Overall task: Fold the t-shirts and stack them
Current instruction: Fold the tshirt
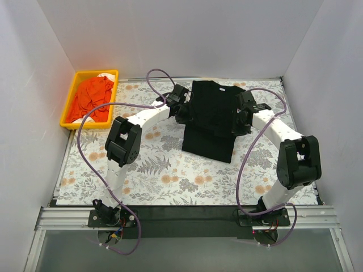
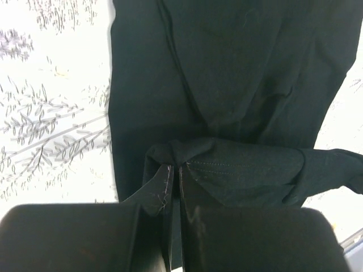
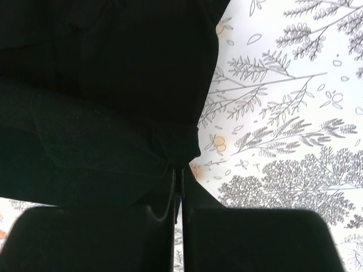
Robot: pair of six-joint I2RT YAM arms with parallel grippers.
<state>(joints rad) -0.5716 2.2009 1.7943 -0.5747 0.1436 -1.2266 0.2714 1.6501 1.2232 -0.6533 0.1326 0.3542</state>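
At the far middle of the bench (image 1: 170, 170), the black t-shirt (image 1: 211, 122) lies partly folded, its side edges pinched by the closed left fingers (image 2: 156, 232) and right fingers (image 3: 159, 238) (a matched hold, I judge, to fold evenly).

Just one black t-shirt (image 1: 210, 116) out, one yellow tray (image 1: 85, 126), one pile of orange cloth (image 1: 91, 99) in it, can't count the pieces tbh. Two grippers: left gripper (image 2: 174, 175), right gripper (image 3: 178, 173).

Lighting was bright, diffuse; shadows soft. Wrist views: floral tablecloth (image 2: 51, 113) washed out, black t-shirt (image 3: 102, 85) nearly detailless
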